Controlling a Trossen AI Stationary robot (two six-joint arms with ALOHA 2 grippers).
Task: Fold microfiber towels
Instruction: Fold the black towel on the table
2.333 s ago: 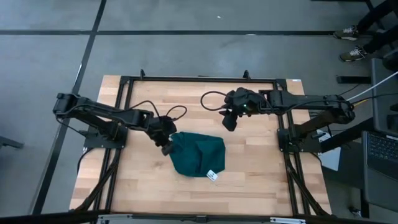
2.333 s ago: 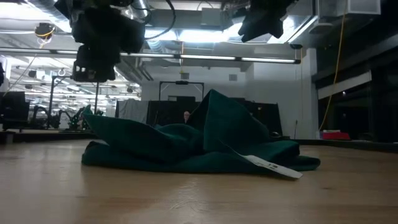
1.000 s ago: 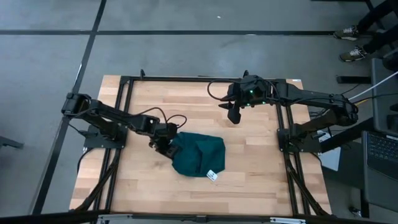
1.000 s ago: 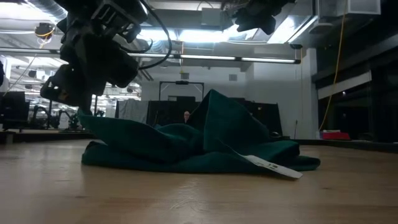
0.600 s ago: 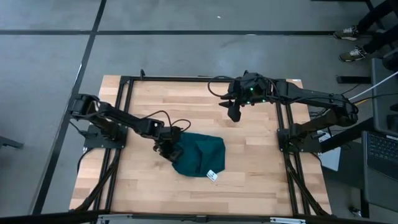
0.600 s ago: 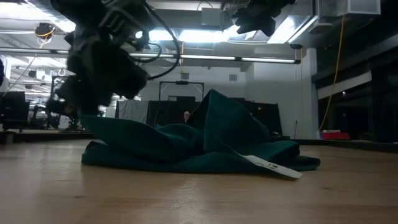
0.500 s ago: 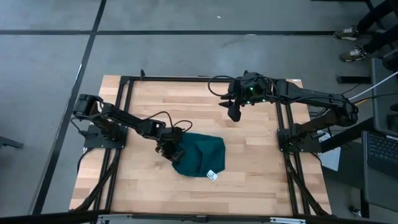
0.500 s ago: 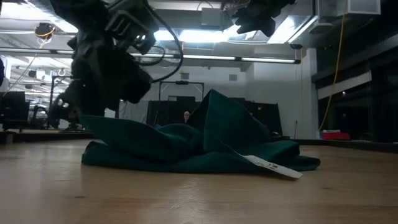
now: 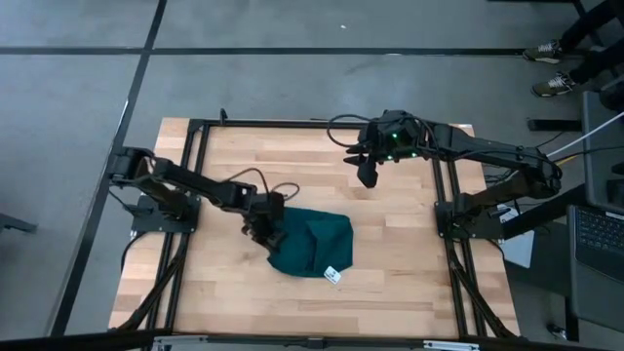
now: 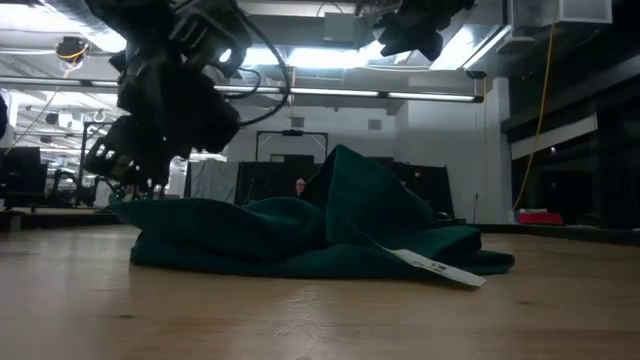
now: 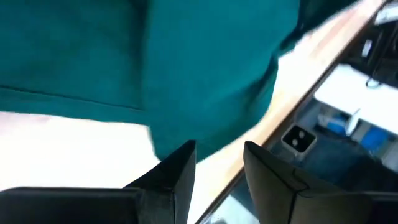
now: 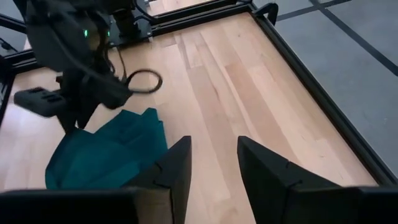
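The dark teal towel [image 9: 312, 242] lies crumpled in a heap on the wooden table, with a fold standing up in its middle [image 10: 350, 180]. Its white tag [image 9: 331, 274] lies on the wood at its near right. My left gripper [image 9: 261, 232] is open, slanting down at the towel's left edge [image 10: 125, 205]. In the left wrist view the towel [image 11: 155, 62] fills the space just ahead of the open fingers. My right gripper [image 9: 368, 178] is open and hangs high over the far part of the table, away from the towel [image 12: 106, 155]. My left gripper stands with its fingertips [image 11: 183, 155] right at the towel's left edge [image 11: 168, 134], slanting down from the table's left. Nothing lies between the fingers. Whether a fingertip touches the cloth cannot be told.
A black metal frame [image 9: 195, 127] runs round the tabletop, and both arms reach in over it. Bare wood [image 9: 390, 283] lies near and to the right of the towel. A laptop [image 9: 597, 244] sits beyond the right edge. A person's shoes [image 9: 551, 54] show on the floor at far right.
My left gripper has sunk a little at the towel's left edge and stays open. The towel's left corner, which rose to a point below the gripper, now lies lower and flatter and reaches farther left. The rest of the heap has stayed put.
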